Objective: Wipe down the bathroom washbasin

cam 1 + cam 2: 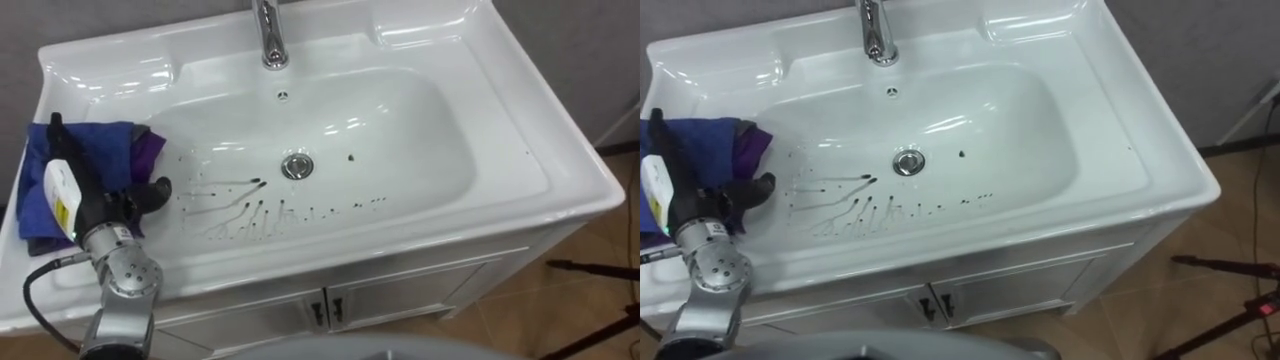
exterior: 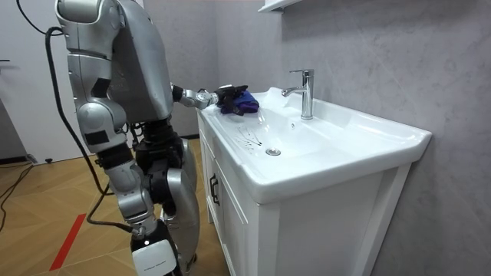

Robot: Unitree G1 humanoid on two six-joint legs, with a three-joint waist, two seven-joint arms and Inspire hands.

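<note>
Left eye view: left hand point(image 1: 100, 205) lies on the blue cloth point(image 1: 95, 150) at the left rim of the basin point(image 1: 400, 170).
Its fingers point(image 1: 56, 130) are stretched flat, not gripping; dark streaks point(image 1: 240, 205) lie near the drain point(image 1: 297, 165).

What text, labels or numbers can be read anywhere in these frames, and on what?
None can be read.
Left robot hand: the print on its tag is too small to read.
Basin, faucet, cloth, cabinet: no marks seen.
</note>
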